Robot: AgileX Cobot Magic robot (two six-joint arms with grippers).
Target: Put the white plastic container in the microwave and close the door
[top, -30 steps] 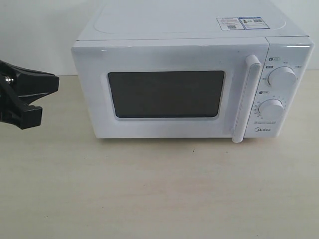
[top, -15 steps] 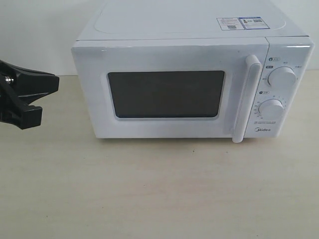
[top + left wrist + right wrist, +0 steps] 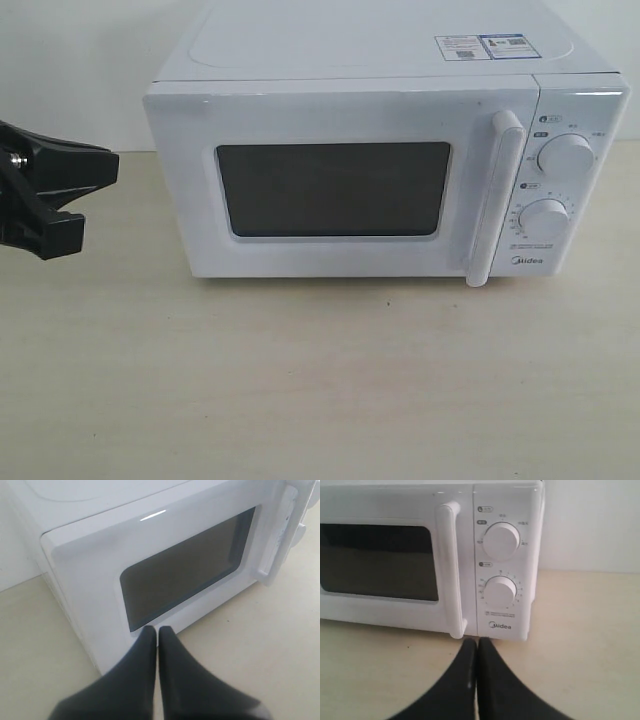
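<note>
The white Midea microwave [image 3: 380, 60] stands at the back of the table with its door [image 3: 340, 120] shut. The door has a dark window [image 3: 333, 188] and a vertical bar handle [image 3: 495, 200]. The white plastic container is out of view in every frame. My left gripper [image 3: 157, 630] is shut with nothing in it, pointing at the microwave's lower front corner [image 3: 107, 650]. My right gripper [image 3: 477, 641] is shut and empty too, low over the table in front of the handle [image 3: 451, 565] and the two dials [image 3: 501, 541]. A black part of the left arm [image 3: 45, 200] shows at the left edge.
The beige table [image 3: 320, 390] stretches in front of the microwave. A white wall [image 3: 70, 60] rises behind. Stickers [image 3: 487, 46] sit on the microwave's top right.
</note>
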